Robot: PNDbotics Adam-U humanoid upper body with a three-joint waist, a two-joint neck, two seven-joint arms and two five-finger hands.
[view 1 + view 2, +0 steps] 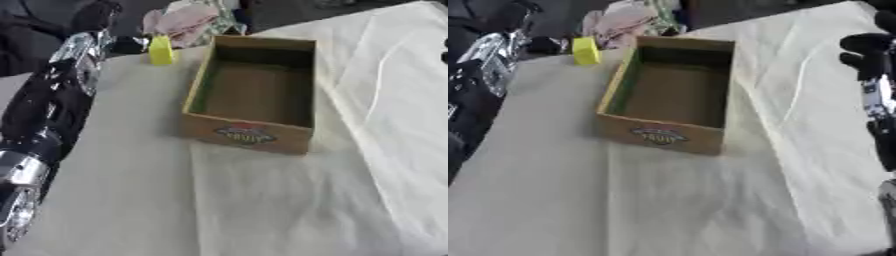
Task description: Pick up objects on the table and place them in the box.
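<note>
Left robot hand (pixel 131 45) is near yellow block (pixel 161 50), grip unclear; cardboard box (pixel 249 131) holds nothing visible.

Both head eyes look steeply down, fairly near; both share the box (pixel 251 95) and table (pixel 262 210).
</note>
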